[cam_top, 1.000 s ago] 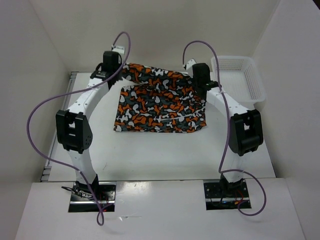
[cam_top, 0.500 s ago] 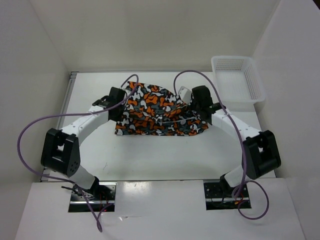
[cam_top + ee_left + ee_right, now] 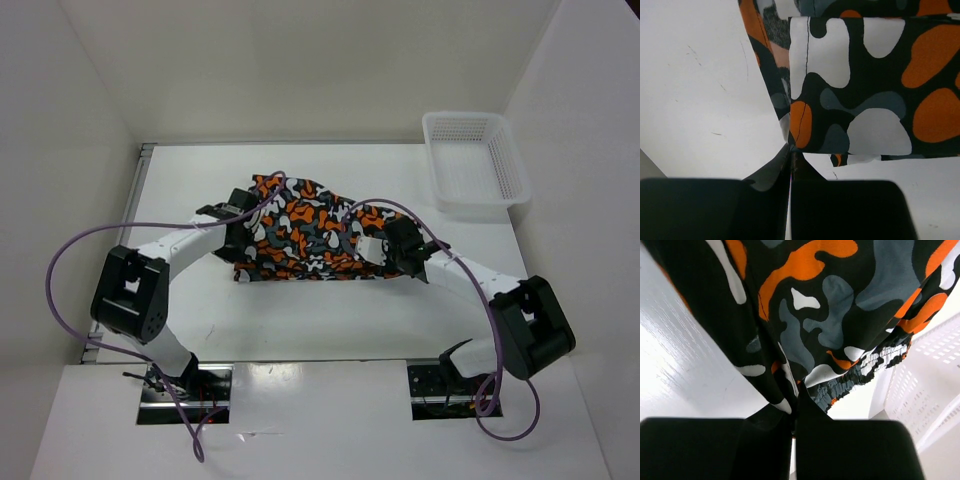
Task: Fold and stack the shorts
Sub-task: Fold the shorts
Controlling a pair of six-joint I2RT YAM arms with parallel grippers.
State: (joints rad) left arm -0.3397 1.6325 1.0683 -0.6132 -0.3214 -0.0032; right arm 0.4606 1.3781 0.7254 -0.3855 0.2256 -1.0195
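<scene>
Over the last second both arms have drawn back toward their bases, and the far edge of the shorts (image 3: 305, 232) has come with them. The cloth lay spread out before. Now it sits doubled over itself in the middle of the table (image 3: 300, 320), a narrower heap with its near hem still flat. The white mesh basket (image 3: 475, 165) has not moved. It stands at the far right corner, well apart from the shorts.

From overhead I cannot see either set of fingertips, because the wrist bodies and the raised cloth cover them. The left gripper (image 3: 243, 225) is at the left side of the heap and the right gripper (image 3: 392, 252) is at the right side.

The wrist cameras settle the grip. On the left, the two dark fingers are pressed together on a stitched corner of the shorts. On the right, the fingers are likewise clamped on a fold. The gathered waistband hangs just beyond that fold, with the basket wall behind it. The fingers are clear in both views. Both wrist views show faint scuff marks on the tabletop.
</scene>
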